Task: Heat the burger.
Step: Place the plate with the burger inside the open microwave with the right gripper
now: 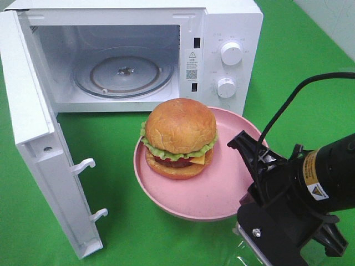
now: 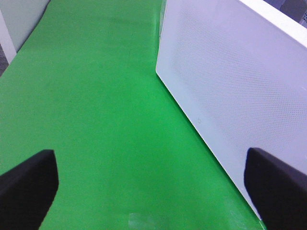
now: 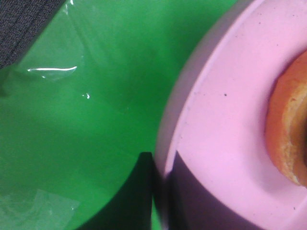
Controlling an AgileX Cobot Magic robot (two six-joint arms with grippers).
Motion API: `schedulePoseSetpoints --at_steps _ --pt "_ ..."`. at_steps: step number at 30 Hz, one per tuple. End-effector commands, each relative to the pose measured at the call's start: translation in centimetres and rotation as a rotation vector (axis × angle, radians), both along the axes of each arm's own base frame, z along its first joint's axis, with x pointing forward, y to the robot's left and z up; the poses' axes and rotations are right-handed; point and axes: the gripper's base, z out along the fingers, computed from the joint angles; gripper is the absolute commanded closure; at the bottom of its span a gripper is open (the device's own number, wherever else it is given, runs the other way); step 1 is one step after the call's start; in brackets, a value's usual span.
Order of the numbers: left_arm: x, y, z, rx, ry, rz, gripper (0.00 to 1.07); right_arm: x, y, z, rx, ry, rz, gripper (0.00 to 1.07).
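- Exterior high view: the burger point(image 1: 180, 138) sits upright on a pink plate point(image 1: 202, 197), toward the plate's rear left and just in front of the microwave's open mouth.
- Its domed bun is glossy and golden brown. Under it are frilly green lettuce, a red tomato slice, a dark patty, a yellow cheese corner and a paler bottom bun.
- The plate is round, smooth and matte, wider than the burger, with a raised rim. It is held above a bright green cloth point(image 1: 122, 221).
- The right gripper point(image 1: 252, 158), black and angular, is at the plate's right rim with one finger over the edge. It is clamped on the rim. A yellow warning label point(image 1: 315, 180) wraps its arm; the print is too small to read.
- The white microwave point(image 1: 233, 22) is boxy, and its door point(image 1: 33, 138) is swung wide to the left. A clear glass turntable point(image 1: 125, 75) lies inside.
- Two round white knobs point(image 1: 231, 53) are stacked on the control panel; the markings around them are unreadable.
- A sticker point(image 1: 192, 65) on the inner frame shows a warning triangle and a square code.
- Seen from the left wrist, the left gripper point(image 2: 153, 191) is spread wide with nothing in it, above green cloth beside a finely dotted white panel point(image 2: 240, 86).
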Motion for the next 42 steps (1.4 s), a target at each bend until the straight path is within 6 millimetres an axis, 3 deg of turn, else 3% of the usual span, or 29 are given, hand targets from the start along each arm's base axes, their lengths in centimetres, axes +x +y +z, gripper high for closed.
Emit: schedulePoseSetpoints --at_steps 1,23,42 --pt "-0.2 -0.1 0.0 -0.006 -0.019 -0.005 0.09 0.3 0.5 0.7 0.049 -0.034 0.037 1.05" --pt "-0.2 -0.1 0.0 -0.006 -0.019 -0.005 0.09 1.9 2.1 3.8 0.068 -0.032 0.012 1.07" --pt "-0.2 -0.1 0.0 -0.006 -0.019 -0.005 0.09 4.7 4.9 3.8 0.051 0.013 -0.029 1.07"
